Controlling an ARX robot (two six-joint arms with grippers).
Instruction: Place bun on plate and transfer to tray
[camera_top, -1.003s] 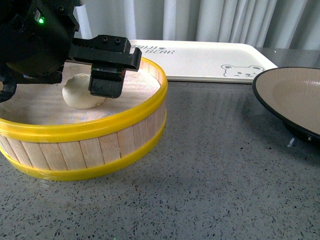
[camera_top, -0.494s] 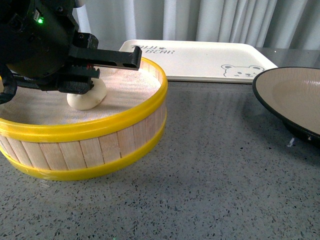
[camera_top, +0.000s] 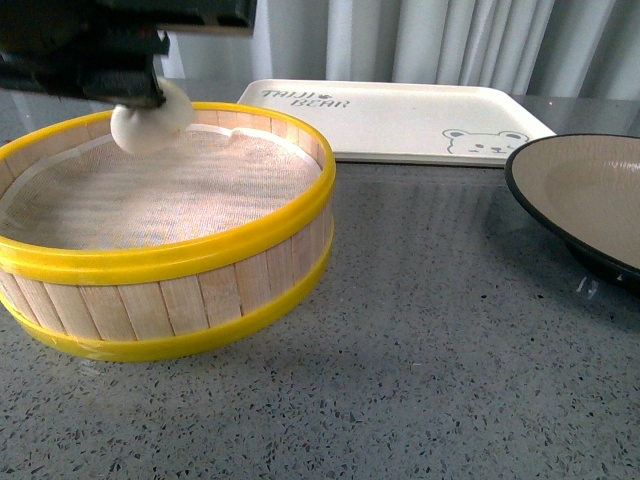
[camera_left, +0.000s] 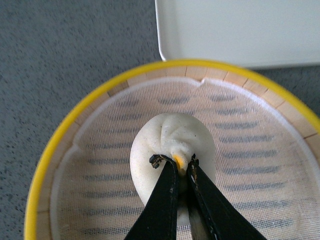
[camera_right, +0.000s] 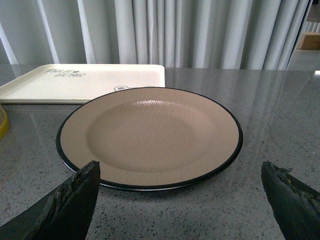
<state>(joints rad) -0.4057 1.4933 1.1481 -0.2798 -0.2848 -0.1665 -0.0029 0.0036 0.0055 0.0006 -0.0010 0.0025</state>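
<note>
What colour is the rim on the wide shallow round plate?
Black rim on the beige-tan round plate; clearest in the right wrist view.

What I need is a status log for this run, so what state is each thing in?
The bun, pinched at its top by the left hand, lifted off the basket cloth.
The left hand, shut on the bun.
The right hand, open, holding nothing, near the plate.
The plate, empty, on the table.
The tray, empty, flat on the table.
The basket, nothing resting on its cloth.
</note>
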